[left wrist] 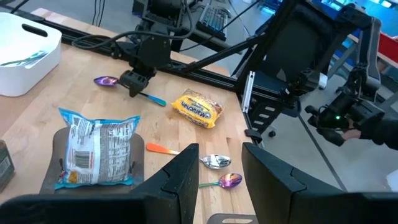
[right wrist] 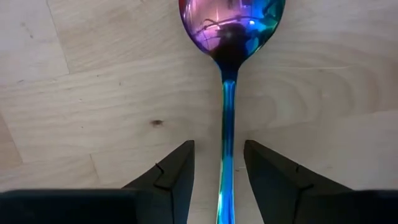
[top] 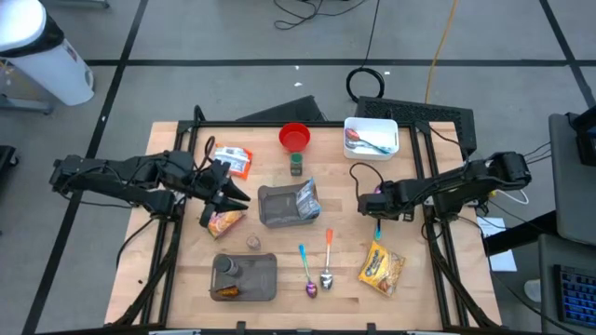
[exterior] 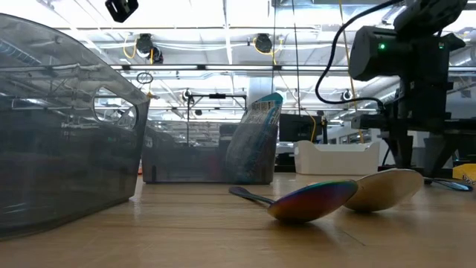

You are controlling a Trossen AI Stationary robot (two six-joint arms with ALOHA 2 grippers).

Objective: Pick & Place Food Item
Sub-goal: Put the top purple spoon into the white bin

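Observation:
My right gripper (top: 371, 207) points down at the table's right middle, open. Its fingertips (right wrist: 183, 155) stand on either side of the blue handle (right wrist: 227, 124) of a spoon with a rainbow bowl (left wrist: 106, 81), without touching it. The spoon lies flat on the wood. My left gripper (top: 237, 194) is raised at the left, open and empty (left wrist: 217, 149), above an orange snack bag (top: 225, 221). A blue-and-white chip bag (top: 305, 198) lies in a grey tray (top: 272, 212). A yellow snack bag (top: 382, 268) lies flat near the front right.
A red bowl (top: 294, 138), a small dark jar (top: 296, 166) and a white bin (top: 391, 130) holding cutlery stand at the back. A white-orange packet (top: 233, 160) lies at back left. A grey container (top: 265, 279) and two spoons (top: 318, 270) sit near the front edge.

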